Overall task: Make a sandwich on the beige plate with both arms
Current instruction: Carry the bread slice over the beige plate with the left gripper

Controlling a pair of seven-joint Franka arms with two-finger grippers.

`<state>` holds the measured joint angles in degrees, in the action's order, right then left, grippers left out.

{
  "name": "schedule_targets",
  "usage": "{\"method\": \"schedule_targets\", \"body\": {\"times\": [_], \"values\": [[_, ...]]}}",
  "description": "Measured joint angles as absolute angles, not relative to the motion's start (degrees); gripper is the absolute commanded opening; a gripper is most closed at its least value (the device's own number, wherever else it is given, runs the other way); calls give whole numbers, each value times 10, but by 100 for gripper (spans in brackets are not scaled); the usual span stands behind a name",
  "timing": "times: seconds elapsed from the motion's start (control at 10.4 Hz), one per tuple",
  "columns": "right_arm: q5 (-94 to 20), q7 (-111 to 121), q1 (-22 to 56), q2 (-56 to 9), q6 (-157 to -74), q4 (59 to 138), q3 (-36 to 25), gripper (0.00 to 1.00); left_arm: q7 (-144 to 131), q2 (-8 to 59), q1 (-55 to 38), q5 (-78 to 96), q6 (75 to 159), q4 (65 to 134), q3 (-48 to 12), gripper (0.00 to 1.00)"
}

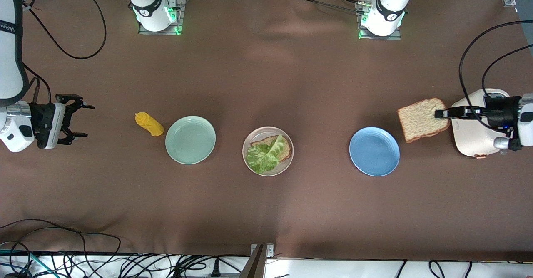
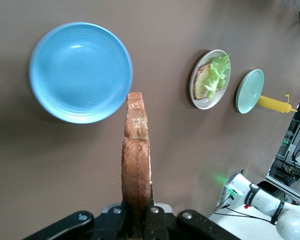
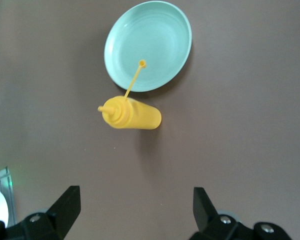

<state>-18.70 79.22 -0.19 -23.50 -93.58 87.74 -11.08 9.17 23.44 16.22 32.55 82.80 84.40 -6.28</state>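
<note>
Here, left end effector point(image 1: 438, 113) grips bread slice point(image 1: 421, 120); right end effector point(image 1: 81, 120) waits open.

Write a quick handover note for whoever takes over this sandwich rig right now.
Left pincer: shut on the top bread slice, in the air between the blue plate and the white toaster.
Right pincer: open, empty, waiting at its end of the table.
Done: bottom slice and lettuce are on the beige plate.
Left: set the held slice on the lettuce.
</note>
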Motion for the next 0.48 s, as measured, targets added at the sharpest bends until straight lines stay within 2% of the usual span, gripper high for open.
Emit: {"method": "schedule_targets", "body": {"times": [0.48], "values": [[-92, 573, 83, -206, -990, 873, -137, 100, 29, 274, 34, 396, 943, 844, -64, 0]]}}
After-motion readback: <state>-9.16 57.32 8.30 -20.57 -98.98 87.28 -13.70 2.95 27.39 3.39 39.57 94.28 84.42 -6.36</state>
